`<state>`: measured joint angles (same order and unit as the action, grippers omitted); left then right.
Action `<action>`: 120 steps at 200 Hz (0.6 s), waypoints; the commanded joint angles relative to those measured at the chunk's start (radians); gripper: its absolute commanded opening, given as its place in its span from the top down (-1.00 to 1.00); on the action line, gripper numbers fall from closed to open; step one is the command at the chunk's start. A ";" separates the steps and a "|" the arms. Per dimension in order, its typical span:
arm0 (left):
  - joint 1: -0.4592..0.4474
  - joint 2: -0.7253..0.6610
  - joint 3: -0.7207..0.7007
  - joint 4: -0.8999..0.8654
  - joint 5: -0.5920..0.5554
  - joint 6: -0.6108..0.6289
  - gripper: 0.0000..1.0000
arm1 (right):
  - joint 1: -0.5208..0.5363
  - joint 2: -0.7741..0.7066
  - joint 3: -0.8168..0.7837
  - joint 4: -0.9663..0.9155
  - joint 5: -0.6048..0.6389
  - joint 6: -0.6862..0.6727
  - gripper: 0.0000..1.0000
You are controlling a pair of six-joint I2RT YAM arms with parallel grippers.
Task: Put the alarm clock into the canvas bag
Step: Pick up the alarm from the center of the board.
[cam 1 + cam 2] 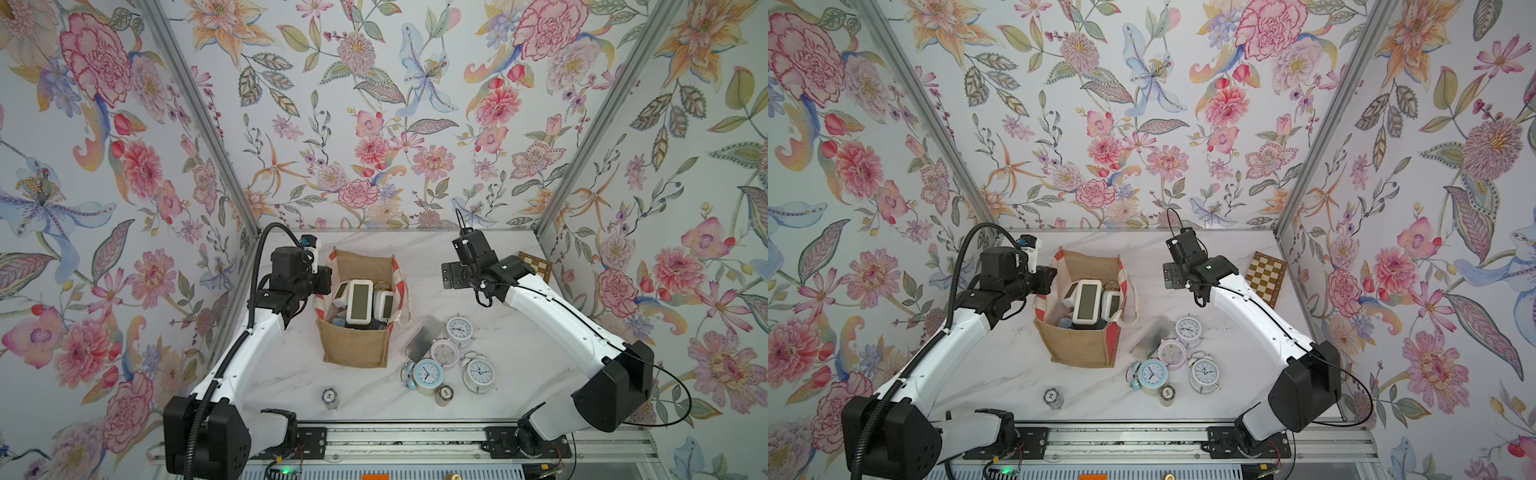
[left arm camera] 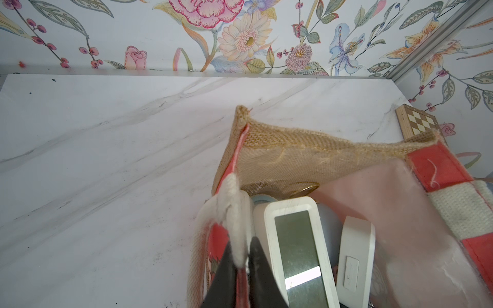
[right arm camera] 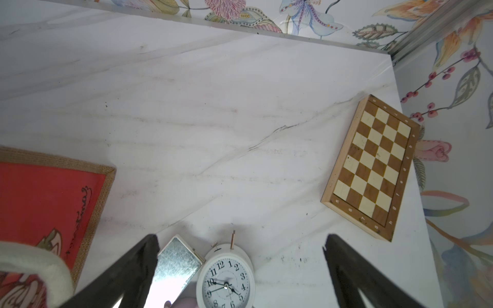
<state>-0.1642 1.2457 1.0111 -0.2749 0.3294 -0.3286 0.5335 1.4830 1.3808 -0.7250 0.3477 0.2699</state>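
Observation:
The canvas bag (image 1: 355, 349) (image 1: 1084, 347) stands upright mid-table, mouth open, with several white digital clocks (image 1: 359, 301) inside. My left gripper (image 2: 241, 264) (image 1: 323, 284) is shut on the bag's left rim where the white handle (image 2: 234, 197) meets it. My right gripper (image 3: 240, 266) hangs open above the table to the right of the bag, holding nothing. Below it lie a white round alarm clock (image 3: 225, 280) (image 1: 459, 330) and a mirrored rectangular clock (image 3: 177, 264) (image 1: 424, 338). Pink (image 1: 444, 353), blue (image 1: 427, 375) and white twin-bell (image 1: 478, 374) alarm clocks lie nearer the front.
A folded chessboard (image 1: 536, 266) (image 3: 373, 168) lies at the back right by the wall. Two small round stacks (image 1: 330, 397) (image 1: 444, 394) stand near the front edge. Floral walls close in three sides.

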 commanded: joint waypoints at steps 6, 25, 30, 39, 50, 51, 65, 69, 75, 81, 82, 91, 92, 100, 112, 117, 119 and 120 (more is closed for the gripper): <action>-0.008 0.008 0.011 0.000 0.002 0.013 0.73 | -0.034 -0.071 -0.100 0.033 -0.162 -0.036 -0.98; -0.007 0.008 0.011 0.002 -0.001 0.013 0.73 | -0.052 -0.101 -0.162 0.033 -0.219 -0.041 -0.99; -0.007 0.009 0.012 0.002 0.000 0.013 0.73 | -0.056 -0.104 -0.179 0.033 -0.237 -0.046 -1.00; -0.007 0.009 0.013 0.002 -0.001 0.013 0.73 | -0.061 -0.107 -0.198 0.026 -0.263 -0.051 -0.99; -0.008 0.009 0.015 0.000 -0.003 0.011 0.73 | -0.066 -0.102 -0.215 0.014 -0.290 -0.060 -0.97; -0.008 0.008 0.015 0.001 -0.003 0.011 0.73 | -0.067 -0.101 -0.216 0.013 -0.291 -0.062 -0.97; -0.008 0.005 0.014 0.001 -0.007 0.010 0.73 | -0.068 -0.084 -0.233 -0.007 -0.314 -0.079 -0.94; -0.008 0.004 0.014 0.002 -0.008 0.009 0.73 | -0.067 -0.077 -0.238 -0.013 -0.317 -0.081 -0.93; -0.007 0.002 0.011 0.003 -0.008 0.008 0.73 | -0.067 -0.066 -0.242 -0.021 -0.322 -0.089 -0.92; -0.008 0.000 0.011 0.003 -0.010 0.007 0.73 | -0.068 -0.057 -0.249 -0.026 -0.328 -0.095 -0.91; -0.008 0.000 0.011 0.003 -0.010 0.007 0.73 | -0.067 -0.054 -0.250 -0.026 -0.328 -0.096 -0.91; -0.008 0.000 0.007 0.005 -0.010 0.007 0.73 | -0.068 -0.040 -0.259 -0.031 -0.336 -0.105 -0.90; -0.008 0.000 0.007 0.005 -0.010 0.006 0.73 | -0.068 -0.038 -0.260 -0.032 -0.337 -0.105 -0.90; -0.008 0.000 0.006 0.005 -0.009 0.005 0.73 | -0.069 -0.026 -0.267 -0.033 -0.347 -0.109 -0.89; -0.007 0.001 0.004 0.004 -0.007 0.004 0.73 | -0.069 -0.010 -0.275 -0.032 -0.370 -0.117 -0.89; -0.007 0.000 0.004 0.005 -0.008 0.002 0.73 | -0.067 -0.002 -0.278 -0.033 -0.379 -0.119 -0.88; -0.007 0.000 0.004 0.005 -0.009 0.002 0.73 | -0.067 0.001 -0.279 -0.033 -0.383 -0.119 -0.88; -0.006 0.000 0.004 0.005 -0.008 0.002 0.73 | -0.067 0.001 -0.279 -0.033 -0.386 -0.119 -0.88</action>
<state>-0.1642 1.2457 1.0111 -0.2749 0.3290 -0.3294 0.4698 1.4509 1.1236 -0.7303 0.0246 0.1829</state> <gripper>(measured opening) 0.134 0.944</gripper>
